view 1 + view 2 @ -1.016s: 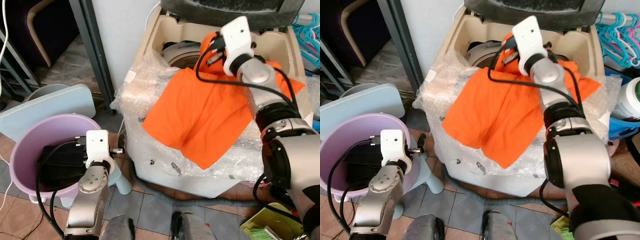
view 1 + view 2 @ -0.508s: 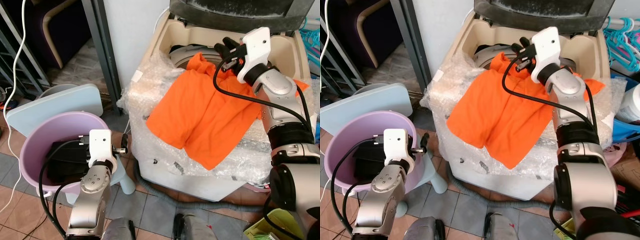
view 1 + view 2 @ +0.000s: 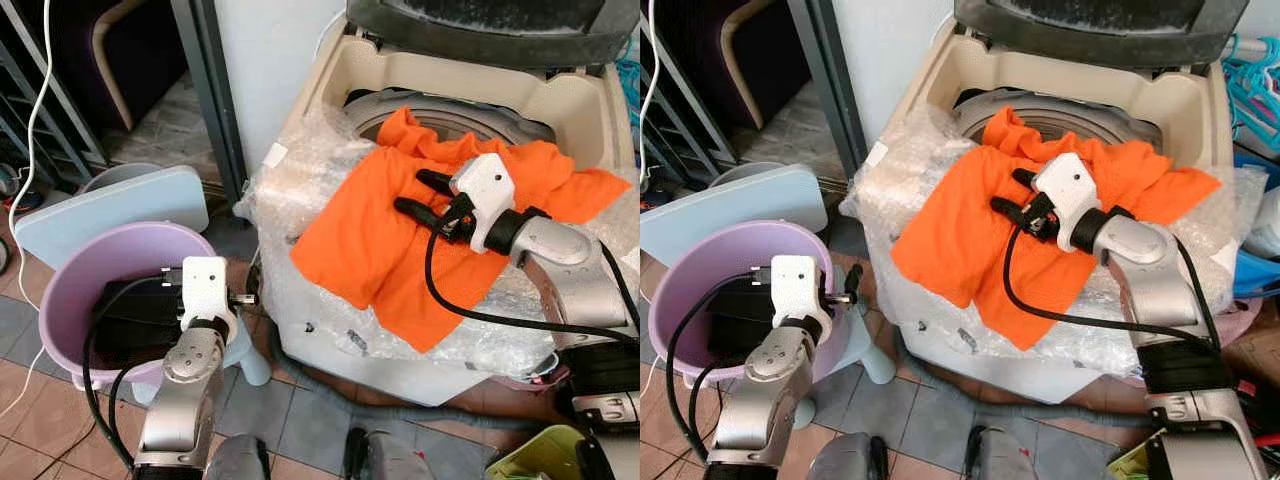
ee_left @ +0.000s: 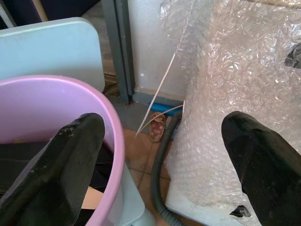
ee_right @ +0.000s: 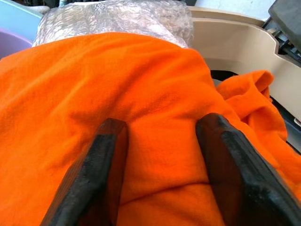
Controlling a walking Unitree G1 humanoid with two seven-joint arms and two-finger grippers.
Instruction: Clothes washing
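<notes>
Right wrist view: right gripper [image 5: 160,165] fingers apart, pressed into the orange cloth [image 5: 70,94] on the washing machine [image 3: 560,100]. Left gripper [image 4: 160,155] spread wide beside the purple tub [image 4: 56,94].

The orange cloth [image 3: 420,235] hides part of the washer's round opening [image 3: 440,115], the raised lid [image 3: 490,20] is cut off, and dark things in the purple tub [image 3: 60,290] are unclear
</notes>
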